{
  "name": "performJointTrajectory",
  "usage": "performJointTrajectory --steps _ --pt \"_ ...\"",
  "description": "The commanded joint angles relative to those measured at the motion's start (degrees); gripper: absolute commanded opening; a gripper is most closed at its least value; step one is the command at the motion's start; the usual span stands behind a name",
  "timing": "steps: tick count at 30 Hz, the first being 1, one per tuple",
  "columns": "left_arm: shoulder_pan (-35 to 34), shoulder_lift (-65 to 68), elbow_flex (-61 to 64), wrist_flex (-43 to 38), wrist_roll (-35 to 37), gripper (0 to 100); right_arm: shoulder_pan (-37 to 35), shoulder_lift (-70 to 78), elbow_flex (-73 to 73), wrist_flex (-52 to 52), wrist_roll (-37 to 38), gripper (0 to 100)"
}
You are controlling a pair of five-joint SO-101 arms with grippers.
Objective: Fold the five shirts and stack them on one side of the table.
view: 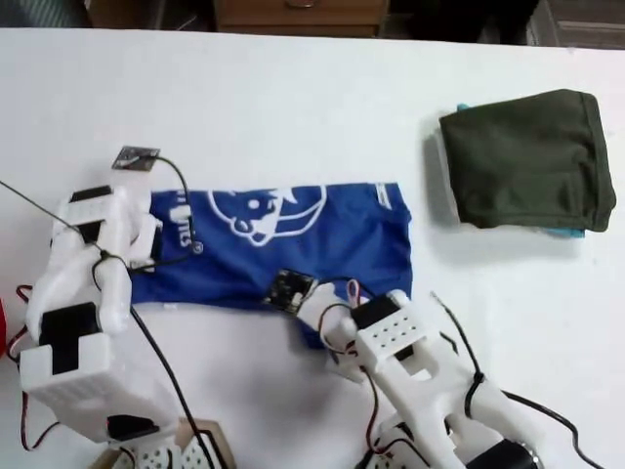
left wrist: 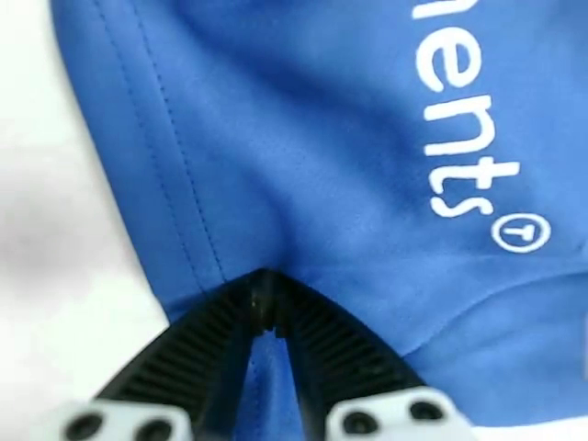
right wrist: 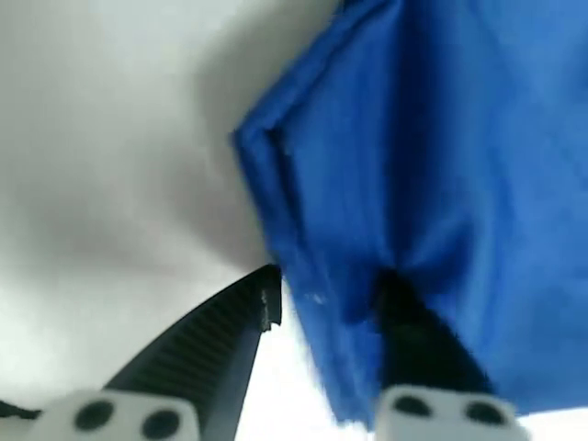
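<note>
Blue shirt [view: 293, 239] lies mid-table [view: 293, 107] as a long, half-folded band. My left gripper [left wrist: 262, 312] is pinched tight on its lettered end. My right gripper [right wrist: 331, 289] stands parted around the near hem, not yet biting. Off to my right sits a folded dark green shirt [view: 522, 161], another peeking beneath, so I judge most stacking is done.

Spread shirt [view: 322, 239] lies on the table [view: 293, 107], left of folded stack [view: 527, 161].
</note>
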Motion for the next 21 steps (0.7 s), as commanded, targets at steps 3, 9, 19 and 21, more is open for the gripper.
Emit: performJointTrajectory --steps 3,9,19,21 --pt "0.35 -0.09 0.13 -2.20 -0.26 3 -0.13 10.68 -4.22 1.98 5.01 1.9" --pt "0.35 -0.09 0.13 -2.20 -0.26 3 5.93 16.75 -11.52 2.59 5.27 1.8" --pt "0.35 -0.09 0.13 -2.20 -0.26 3 9.80 7.69 -31.03 17.27 10.99 1.8" --pt "0.35 -0.09 0.13 -2.20 -0.26 3 10.95 9.01 -35.78 17.89 11.08 1.8"
